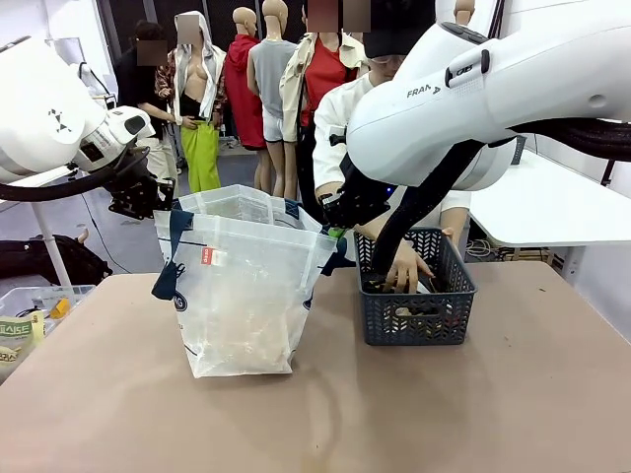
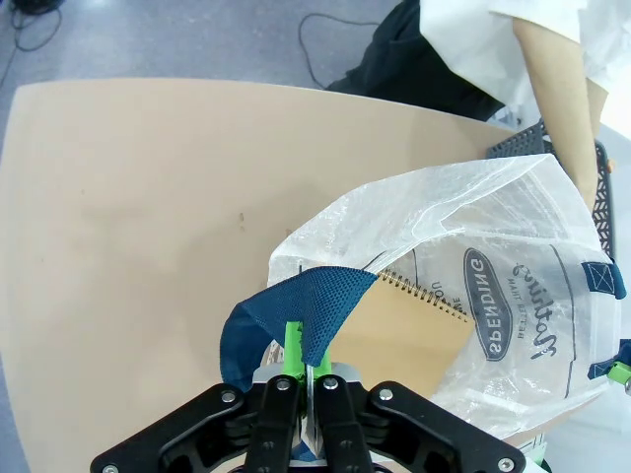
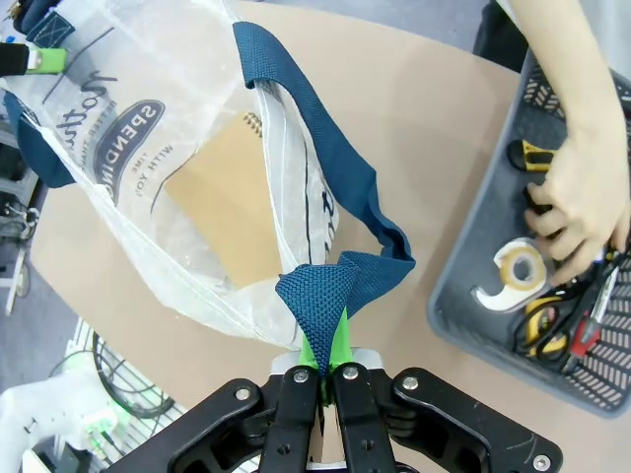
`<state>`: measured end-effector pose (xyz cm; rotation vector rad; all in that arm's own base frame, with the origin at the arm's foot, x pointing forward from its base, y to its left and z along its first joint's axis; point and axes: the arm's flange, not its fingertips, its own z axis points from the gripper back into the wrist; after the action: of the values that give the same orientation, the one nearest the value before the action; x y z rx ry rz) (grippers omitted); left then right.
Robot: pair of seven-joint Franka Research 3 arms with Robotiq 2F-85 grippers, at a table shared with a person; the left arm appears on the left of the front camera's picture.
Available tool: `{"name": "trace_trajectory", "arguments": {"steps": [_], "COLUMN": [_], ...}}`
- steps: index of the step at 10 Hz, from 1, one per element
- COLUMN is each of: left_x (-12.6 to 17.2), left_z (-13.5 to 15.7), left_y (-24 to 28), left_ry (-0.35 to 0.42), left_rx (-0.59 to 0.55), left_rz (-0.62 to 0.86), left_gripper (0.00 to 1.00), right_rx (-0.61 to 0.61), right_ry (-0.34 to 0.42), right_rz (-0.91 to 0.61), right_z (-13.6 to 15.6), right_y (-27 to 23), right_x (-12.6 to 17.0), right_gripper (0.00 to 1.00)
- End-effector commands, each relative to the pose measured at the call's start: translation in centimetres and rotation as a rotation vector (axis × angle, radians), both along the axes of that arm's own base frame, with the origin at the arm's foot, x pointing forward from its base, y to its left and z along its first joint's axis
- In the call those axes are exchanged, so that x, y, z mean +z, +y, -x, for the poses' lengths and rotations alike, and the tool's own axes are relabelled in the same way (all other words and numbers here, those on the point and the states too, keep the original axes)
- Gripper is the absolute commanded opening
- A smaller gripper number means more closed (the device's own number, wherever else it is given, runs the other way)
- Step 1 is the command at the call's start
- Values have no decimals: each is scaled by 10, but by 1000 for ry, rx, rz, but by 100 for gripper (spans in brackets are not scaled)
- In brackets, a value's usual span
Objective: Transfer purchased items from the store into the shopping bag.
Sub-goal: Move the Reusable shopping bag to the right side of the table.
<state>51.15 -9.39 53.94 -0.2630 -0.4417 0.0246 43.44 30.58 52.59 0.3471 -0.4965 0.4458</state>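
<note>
Seen from above, the robot's left hand [image 2: 303, 363], black with green pads, rises from the bottom edge, its fingers pinched together on a navy strap handle [image 2: 286, 315]. The strap belongs to the shopping bag [image 2: 463, 212], clear crinkled plastic with an oval dark logo, standing open on a tan desk [image 2: 138, 217], well away from the desk's rounded corner. A brown spiral-bound notebook [image 2: 404, 335] lies inside the bag. Beyond the bag, at the desk's edge nearest the person, shows part of a dark mesh basket [image 2: 518, 146]. A person's bare forearm [image 2: 557, 89], below a white sleeve, reaches down towards it.
</note>
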Motion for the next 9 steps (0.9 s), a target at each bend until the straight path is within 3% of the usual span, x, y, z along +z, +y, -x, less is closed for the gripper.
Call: {"name": "trace_trajectory", "arguments": {"steps": [1, 9], "left_x": [1, 1], "left_z": [-1, -1], "left_y": [4, 4], "left_ry": [-4, -4], "left_rx": [7, 7], "left_rz": [0, 0], "left_gripper": [0, 0], "right_rx": [-2, -2], "right_ry": [0, 0], "right_rz": [-1, -1], "right_z": [0, 0], "right_y": [-1, -1], "right_x": [0, 0], "right_gripper": [0, 0]}}
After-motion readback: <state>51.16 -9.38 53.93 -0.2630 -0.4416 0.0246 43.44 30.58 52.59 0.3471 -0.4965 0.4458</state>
